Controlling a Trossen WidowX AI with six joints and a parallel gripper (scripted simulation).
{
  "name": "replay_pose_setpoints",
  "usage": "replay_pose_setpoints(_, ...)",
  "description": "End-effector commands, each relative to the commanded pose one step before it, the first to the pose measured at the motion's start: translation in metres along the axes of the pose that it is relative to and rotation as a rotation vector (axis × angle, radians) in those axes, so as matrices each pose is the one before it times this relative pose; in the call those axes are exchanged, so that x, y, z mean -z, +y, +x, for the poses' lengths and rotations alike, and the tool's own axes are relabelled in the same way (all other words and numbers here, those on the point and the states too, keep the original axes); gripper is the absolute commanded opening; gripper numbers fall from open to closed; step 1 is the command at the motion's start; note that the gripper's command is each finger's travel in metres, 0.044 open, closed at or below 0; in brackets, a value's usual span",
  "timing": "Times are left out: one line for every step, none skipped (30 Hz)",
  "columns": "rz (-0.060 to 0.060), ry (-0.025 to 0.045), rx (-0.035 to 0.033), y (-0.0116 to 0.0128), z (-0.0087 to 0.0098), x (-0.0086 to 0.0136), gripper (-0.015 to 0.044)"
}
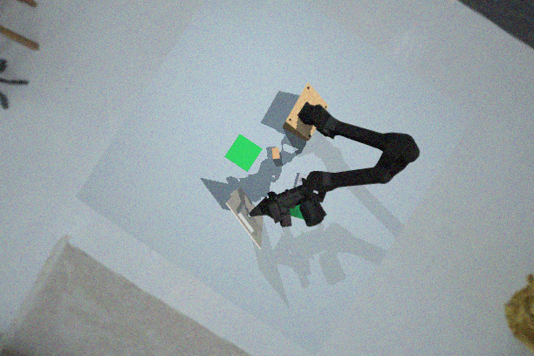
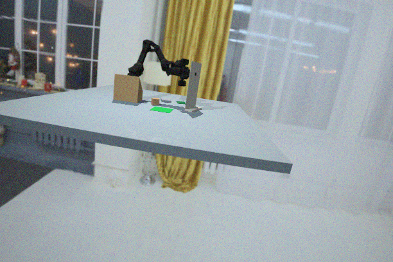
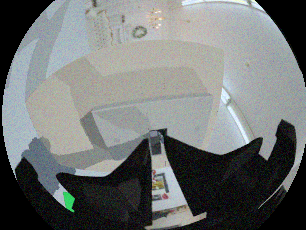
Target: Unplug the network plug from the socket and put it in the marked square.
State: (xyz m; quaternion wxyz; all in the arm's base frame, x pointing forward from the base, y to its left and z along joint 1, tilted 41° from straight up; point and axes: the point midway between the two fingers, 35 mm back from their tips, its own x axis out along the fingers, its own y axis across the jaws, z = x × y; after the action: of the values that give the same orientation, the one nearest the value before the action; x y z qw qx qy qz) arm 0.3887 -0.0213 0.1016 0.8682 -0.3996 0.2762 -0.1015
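The upright panel (image 1: 257, 232) (image 2: 193, 90) (image 3: 135, 56) stands on the table with a pale raised socket block (image 3: 182, 114) on its face. My gripper (image 1: 250, 215) (image 3: 156, 141) is at the socket opening, its black fingers nearly together. It is shut on the small grey plug (image 3: 156, 144), which shows in the narrow gap between the fingertips. The plug's tab and how deep the plug sits cannot be made out. A bright green square (image 1: 243, 153) (image 2: 162, 110) lies flat on the table. A darker green patch (image 1: 297, 212) (image 2: 180, 102) lies under the arm.
A small orange block (image 1: 276, 153) (image 2: 155, 101) stands between the bright green square and the arm's wooden base (image 1: 308, 96) (image 2: 127, 88). A thin greyish flat piece (image 2: 165, 100) lies behind that block. The arm reaches over the table from the base to the panel.
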Motion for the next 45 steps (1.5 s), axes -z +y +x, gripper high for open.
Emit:
replay_pose_setpoints(-0.0045,-0.00318,-0.00184,0.00025,0.00065,-0.00111,0.0036)
replay_pose_setpoints(0.0,0.0,0.0,0.0,0.0,0.0,0.0029)
replay_pose_setpoints(0.0,0.0,0.0,0.0,0.0,0.0,0.0023)
replay_pose_setpoints(0.0,0.0,0.0,0.0,0.0,0.0,0.0016)
replay_pose_setpoints(0.0,0.0,0.0,0.0,0.0,0.0,0.0009)
replay_pose_setpoints(0.0,0.0,0.0,0.0,0.0,0.0,0.0003)
replay_pose_setpoints(0.0,0.0,0.0,0.0,0.0,0.0,0.0)
replay_pose_setpoints(0.0,0.0,0.0,0.0,0.0,0.0,0.0)
replay_pose_setpoints(0.0,0.0,0.0,0.0,0.0,0.0,0.0)
replay_pose_setpoints(0.0,0.0,0.0,0.0,-0.00008,0.00003,0.0)
replay_pose_setpoints(0.0,0.00001,-0.00001,-0.00001,-0.00025,0.0001,0.0)
replay_pose_setpoints(0.0,0.00002,-0.00002,-0.00002,-0.00033,0.00013,0.0)
replay_pose_setpoints(0.0,0.00002,-0.00003,-0.00002,-0.00049,0.0002,0.0)
replay_pose_setpoints(0.0,0.00003,-0.00003,-0.00002,-0.00051,0.00021,0.0)
replay_pose_setpoints(0.0,0.00003,-0.00003,-0.00002,-0.00052,0.00021,0.0)
replay_pose_setpoints(0.0,0.00003,-0.00003,-0.00002,-0.00052,0.00022,0.0)
replay_pose_setpoints(0.0,0.00003,-0.00003,-0.00002,-0.00052,0.00022,0.0)
replay_pose_setpoints(0.0,0.00002,-0.00003,-0.00002,-0.00051,0.00017,0.0)
replay_pose_setpoints(0.0,0.00002,-0.00003,-0.00002,-0.00051,0.00017,0.0)
replay_pose_setpoints(0.0,0.00002,-0.00003,-0.00002,-0.0005,0.00016,0.0)
replay_pose_setpoints(0.0,0.00002,-0.00003,-0.00002,-0.0005,0.00016,0.0)
replay_pose_setpoints(0.0,0.00002,-0.00003,-0.00001,-0.00051,0.00016,0.0)
replay_pose_setpoints(0.0,0.00002,-0.00003,-0.00001,-0.00051,0.00016,0.0)
replay_pose_setpoints(0.0,0.00002,-0.00003,-0.00001,-0.00053,0.00017,0.0)
replay_pose_setpoints(0.0,0.00002,-0.00003,-0.00001,-0.00053,0.00017,0.0)
replay_pose_setpoints(0.0,0.00002,-0.00003,-0.00001,-0.00051,0.00015,0.0)
replay_pose_setpoints(0.0,0.00002,-0.00003,-0.00001,-0.00051,0.00015,0.0)
replay_pose_setpoints(0.0,0.00002,-0.00002,0.0,-0.0005,0.00014,0.0)
replay_pose_setpoints(0.0,0.00002,-0.00002,0.0,-0.00051,0.00015,0.0)
replay_pose_setpoints(0.0,0.00002,-0.00002,0.0,-0.0005,0.00014,0.0)
replay_pose_setpoints(0.0,0.00002,-0.00002,0.0,-0.00051,0.00014,0.0)
replay_pose_setpoints(0.0,0.00002,-0.00002,0.0,-0.0005,0.00014,0.0)
replay_pose_setpoints(0.0,0.00002,-0.00002,0.0,-0.00051,0.00014,0.0)
replay_pose_setpoints(0.0,0.00002,-0.00002,0.0,-0.00051,0.00014,0.0)
replay_pose_setpoints(0.0,0.00002,-0.00002,0.0,-0.00051,0.00014,0.0)
replay_pose_setpoints(0.0,0.00002,-0.00002,0.0,-0.00051,0.00014,0.0)
replay_pose_setpoints(0.0,0.00002,-0.00002,0.0,-0.00051,0.00014,0.0)
replay_pose_setpoints(0.0,0.00002,-0.00002,0.0,-0.00051,0.00014,0.0)
replay_pose_setpoints(0.0,0.00002,-0.00002,0.0,-0.00051,0.00014,0.0)
replay_pose_setpoints(0.0,0.00002,-0.00002,0.0,-0.00051,0.00014,0.0)
replay_pose_setpoints(0.0,0.00002,-0.00002,0.0,-0.00051,0.00014,0.0)
replay_pose_setpoints(0.0,0.00002,-0.00002,0.0,-0.00051,0.00014,0.0)
replay_pose_setpoints(0.0,0.00002,-0.00002,0.0,-0.00051,0.00014,0.0)
replay_pose_setpoints(0.0,0.00002,-0.00002,0.0,-0.00051,0.00014,0.0)
replay_pose_setpoints(0.0,0.00002,-0.00002,0.0,-0.00051,0.00014,0.0)
